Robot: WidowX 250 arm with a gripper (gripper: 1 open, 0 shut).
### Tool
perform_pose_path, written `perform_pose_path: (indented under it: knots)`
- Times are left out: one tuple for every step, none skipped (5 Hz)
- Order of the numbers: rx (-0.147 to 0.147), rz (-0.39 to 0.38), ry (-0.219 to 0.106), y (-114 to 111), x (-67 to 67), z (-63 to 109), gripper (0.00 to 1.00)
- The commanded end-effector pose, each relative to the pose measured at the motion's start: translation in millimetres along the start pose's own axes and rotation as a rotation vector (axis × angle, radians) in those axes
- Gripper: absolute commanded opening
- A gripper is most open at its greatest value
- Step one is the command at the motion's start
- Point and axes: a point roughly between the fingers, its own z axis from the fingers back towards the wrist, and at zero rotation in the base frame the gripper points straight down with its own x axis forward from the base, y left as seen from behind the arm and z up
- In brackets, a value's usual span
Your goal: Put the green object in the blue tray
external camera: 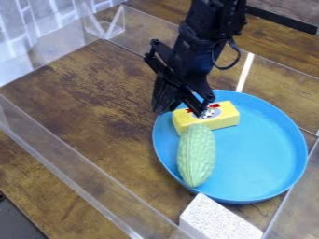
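The green object, a pale bumpy oval vegetable, lies inside the blue tray along its left side, pointing toward the near rim. My gripper hangs above the tray's far left rim, a little beyond the vegetable's far tip and apart from it. Its dark fingers stand apart, open, with nothing between them. A yellow block with a red-white label lies in the tray just right of the fingertips.
A grey-white speckled sponge block sits at the tray's near edge. Clear plastic walls fence the wooden table on the left and front. A white strip lies on the table behind the tray.
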Motion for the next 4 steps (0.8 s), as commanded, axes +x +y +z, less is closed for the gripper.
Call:
perform_pose_path:
  knots:
    - [0.017, -0.009, -0.041, 10, 6.6, -0.5, 1.0]
    - [0.031, -0.029, -0.041, 15, 10.0, -12.9, 1.0]
    - [0.047, -0.033, -0.065, 31, 6.6, 0.4, 1.0]
    - [0.048, 0.042, -0.064, 29, 3.4, 21.3, 1.0]
